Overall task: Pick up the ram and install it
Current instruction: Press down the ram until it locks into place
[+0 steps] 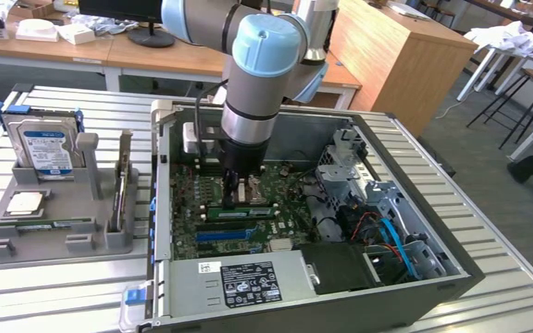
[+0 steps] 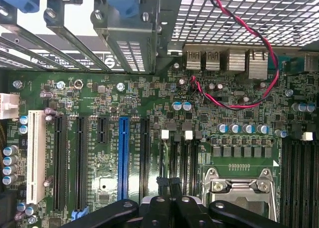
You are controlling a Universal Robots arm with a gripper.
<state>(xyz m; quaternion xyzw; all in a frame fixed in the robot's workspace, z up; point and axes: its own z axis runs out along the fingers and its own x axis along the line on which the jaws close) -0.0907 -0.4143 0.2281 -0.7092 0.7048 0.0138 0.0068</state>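
pincer point(image 1: 238, 200) tips visible below its own body, hard drive point(image 1: 47, 151) base sunk in grey holder point(image 1: 53, 229)

Metal, plastic and lacquered board under my fingers

My matt black plastic fingers point(image 2: 172, 208) hang over the glossy green circuit board point(image 2: 149, 103); dull grey steel case point(image 1: 415, 173), ribbed brushed-metal worktop point(image 1: 63, 291), matt grey plastic holder point(image 1: 26, 239).

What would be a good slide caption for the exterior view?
Robot arm's shut end effector reaches inside the open black computer case, at a green ram stick standing in a slot of the green motherboard.
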